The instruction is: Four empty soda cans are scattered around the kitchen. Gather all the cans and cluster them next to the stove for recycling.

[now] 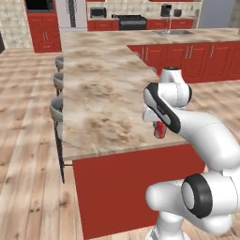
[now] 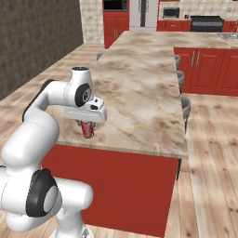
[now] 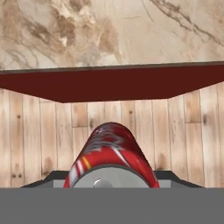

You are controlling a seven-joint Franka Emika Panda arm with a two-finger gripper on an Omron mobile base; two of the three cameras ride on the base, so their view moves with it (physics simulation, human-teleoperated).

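A: Gripper (image 2: pixel 87 124) is clamped on a red soda can (image 2: pixel 87 129), jaws narrow around its body. Hand view has the can (image 3: pixel 110 158) sitting right between the finger tips, silver top toward the camera.

B: Where is that relative to the island counter (image 1: pixel 103 101)?

A: At the near edge of the island, about midway between its corners. The can (image 1: pixel 160 130) hangs below the hand, about level with the countertop lip. Hand view looks past the can at wood floor (image 3: pixel 39 135) and the counter's red side panel, so I judge it is off the surface and carried, not resting.

B: Stove?

A: Far side of the island, against the back wall: black cooktop (image 1: pixel 131 19) between red cabinets. Well apart from the can. Same stove at top right in the right base view (image 2: pixel 207 19).

B: Progress?

A: One can in hand, not delivered. Too far and small to tell if any cans sit beside the stove. No other cans visible on the island. My read: early or mid task, transport to the stove comes next, remaining cans must be found.
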